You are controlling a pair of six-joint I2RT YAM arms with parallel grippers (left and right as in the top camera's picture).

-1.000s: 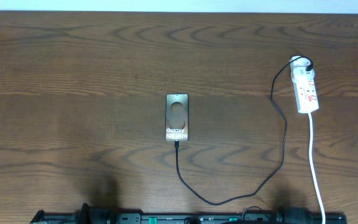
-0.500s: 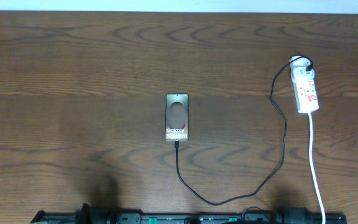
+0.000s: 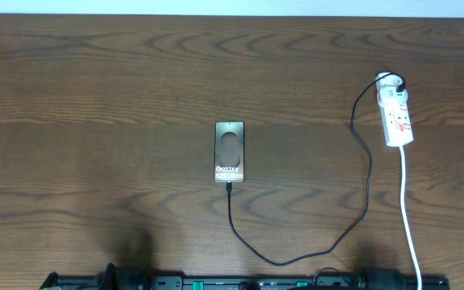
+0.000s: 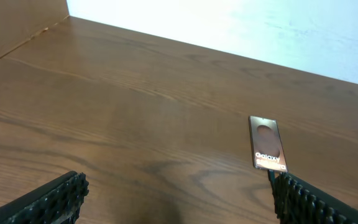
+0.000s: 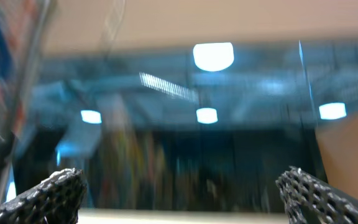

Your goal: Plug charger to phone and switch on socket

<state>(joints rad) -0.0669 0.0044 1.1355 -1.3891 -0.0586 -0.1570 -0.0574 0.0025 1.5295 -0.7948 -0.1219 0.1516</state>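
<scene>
The brown wood-grain counter fills the overhead view; a dark bar of robot hardware runs along its near edge.

The charger, a thin black cable, starts at a black plug seated in the far end of the socket; it drops along the socket's left side, bows out toward the near edge, curves left and climbs to the phone.

A white cord leaves the near end of the socket and runs almost straight to the near edge of the counter.

The socket, a narrow white strip with small red marks, lies on the right side of the counter, lengthwise front to back; its switch positions are too small to read.

The phone lies flat near the middle of the counter, screen up, well apart from the socket; the charger's small plug meets the phone's near short edge; whether it is fully seated cannot be told.

The left end effector hangs above the counter with its textured fingers spread wide, gripping nothing, the phone ahead of it and to the right.

The right end effector is likewise spread wide and grips nothing; its camera shows only a blurred room with ceiling lights.
</scene>
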